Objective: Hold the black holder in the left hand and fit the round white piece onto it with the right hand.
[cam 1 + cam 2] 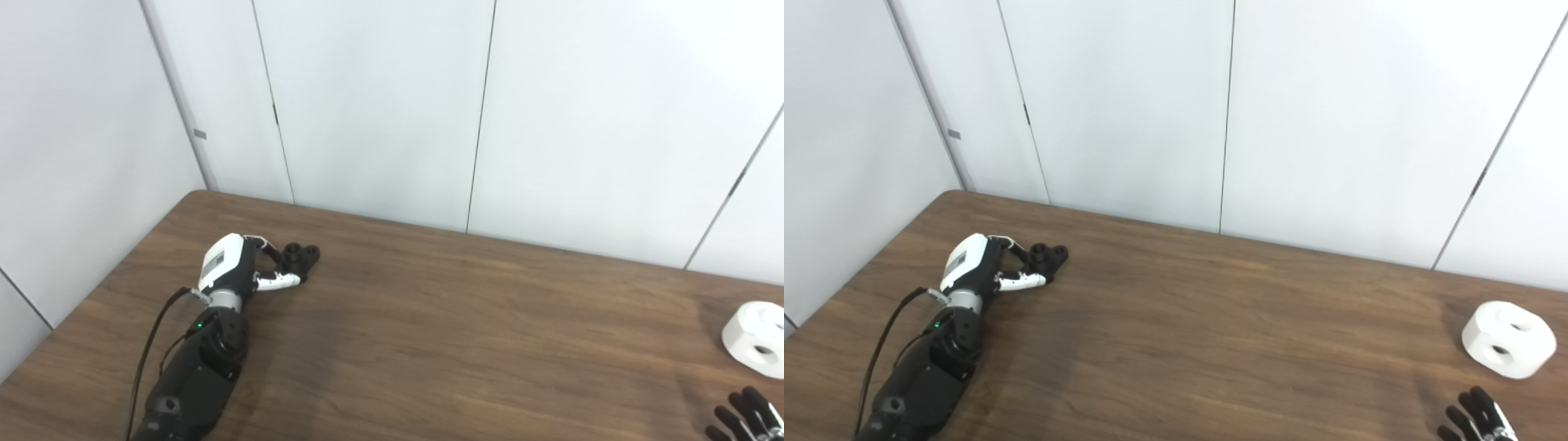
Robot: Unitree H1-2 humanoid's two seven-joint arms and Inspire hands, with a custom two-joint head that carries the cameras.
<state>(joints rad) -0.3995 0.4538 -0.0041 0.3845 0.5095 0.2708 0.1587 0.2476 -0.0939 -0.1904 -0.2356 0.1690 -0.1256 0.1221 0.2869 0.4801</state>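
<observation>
The left robot hand (245, 263) lies low over the far left part of the brown wooden surface (1213, 331), its arm coming up from the bottom left corner with a black cable running beside it. Its fingers (278, 282) reach out to the right and meet the black holder (300, 256), which sits on the surface at the fingertips. The thumb and fingers appear to be closed around the near end of the holder, though the dark parts blend together and the grip itself is hard to make out, so whether the robot hand truly has it clasped or only touches it I cannot tell. The holder shows two round openings on its top and rests flat, not lifted.

The white piece (1508, 339) stands well apart, at the far right side of the surface. It is a thick round block with two holes in it, lying untouched with nothing around it.

The right robot hand (1476, 419) only peeks in at the bottom right corner, just below the white piece and apart from it. Only its dark fingers and a bit of the white and silver hand show, the fingers spread from one another and pointing up toward the piece, holding nothing.

Behind the surface rise plain white wall panels (380, 104) with thin dark seams.
</observation>
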